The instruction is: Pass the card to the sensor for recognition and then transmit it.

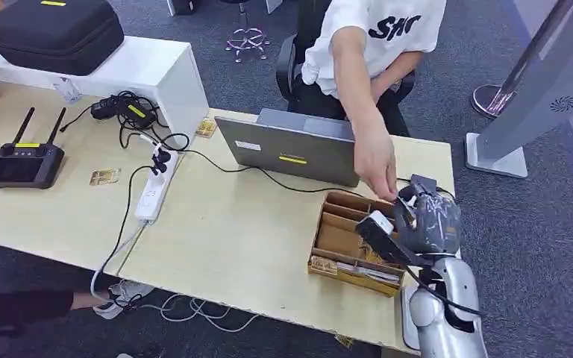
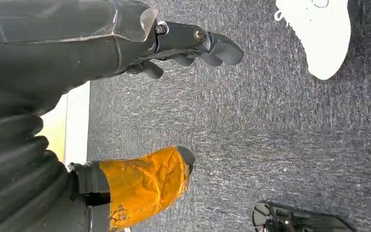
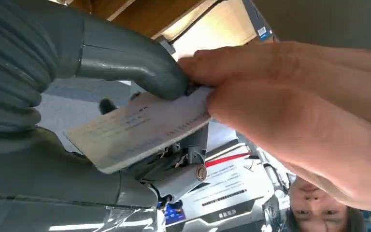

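- Two hands on one card — robot's right hand [image 1: 427, 221], grey w/ dark fingers, pinches the pale printed rectangular card [image 3: 140, 128] between thick thumb and fingers, raised beside the brown cardboard divider tray [image 1: 343, 242] at the worktop's [image 1: 231, 239] right end; a person's hand [image 3: 290, 106] grips the card's other end.
- Risk 1: both pull at once — card bends or snaps free; cause = no clear release timing.
- Risk 2: robot lets go before the person's grip is firm; card likely drops into the tray or onto the carpet.
- Risk 3: robot fingers nip the person's fingertips, since they touch right at the thumb.
- Can't tell if the sensor read is done; handing over early would skip that step.
- Left hand [image 2: 193, 46] hangs over grey carpet, fingers open, holding nothing — low risk.
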